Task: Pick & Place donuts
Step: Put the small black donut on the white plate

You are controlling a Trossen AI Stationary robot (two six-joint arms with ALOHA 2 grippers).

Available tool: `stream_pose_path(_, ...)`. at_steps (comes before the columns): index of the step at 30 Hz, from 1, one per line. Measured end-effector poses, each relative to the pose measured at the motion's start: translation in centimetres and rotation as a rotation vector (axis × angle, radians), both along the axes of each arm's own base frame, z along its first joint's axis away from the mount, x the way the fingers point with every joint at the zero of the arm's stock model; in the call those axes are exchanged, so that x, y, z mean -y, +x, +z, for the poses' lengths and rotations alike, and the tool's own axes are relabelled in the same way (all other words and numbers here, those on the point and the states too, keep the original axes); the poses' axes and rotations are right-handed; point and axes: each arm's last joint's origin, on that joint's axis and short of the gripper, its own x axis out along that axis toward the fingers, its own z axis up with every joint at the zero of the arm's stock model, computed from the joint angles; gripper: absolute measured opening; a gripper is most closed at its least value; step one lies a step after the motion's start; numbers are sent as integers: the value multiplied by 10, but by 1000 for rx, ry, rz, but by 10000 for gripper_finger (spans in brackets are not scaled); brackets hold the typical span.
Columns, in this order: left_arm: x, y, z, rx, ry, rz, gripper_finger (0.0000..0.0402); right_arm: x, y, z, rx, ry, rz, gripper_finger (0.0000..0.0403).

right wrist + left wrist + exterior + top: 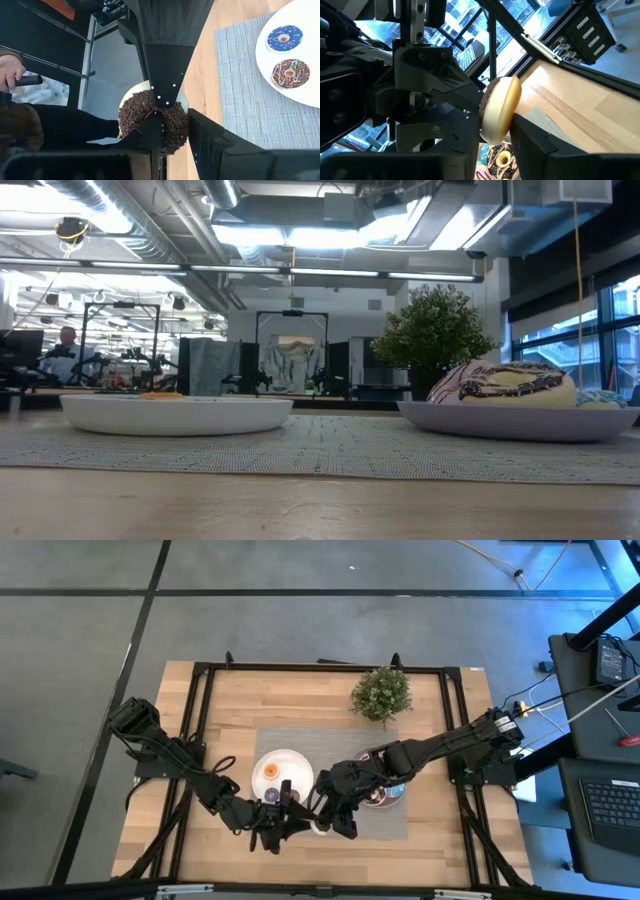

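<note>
With the chocolate-sprinkled donut [155, 122] pinched above the table's front edge between both grippers, keep your right gripper [165, 131] clamped until the left gripper [492, 127], closing on its pale underside, grips squarely, then release slowly toward the white plate [283, 772].

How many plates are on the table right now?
2: a white plate left of centre, and a second plate to its right, partly hidden under the right arm.

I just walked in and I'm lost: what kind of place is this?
Probably a robotics lab in an open office: two robot arms on a framed table handle a toy donut, with exposed ducts and a person at a workstation behind.
</note>
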Motion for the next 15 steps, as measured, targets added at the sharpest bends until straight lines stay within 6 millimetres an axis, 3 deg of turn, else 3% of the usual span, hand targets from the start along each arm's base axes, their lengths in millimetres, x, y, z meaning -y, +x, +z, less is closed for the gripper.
stream_pose_path(9, 0, 0, 0, 0, 0, 0, 49, 0, 0, 0, 12, -17, 16, 92)
stream_pose_path(15, 0, 0, 0, -1, 0, 3, 34, 6, 0, -2, -2, -38, 16, 141)
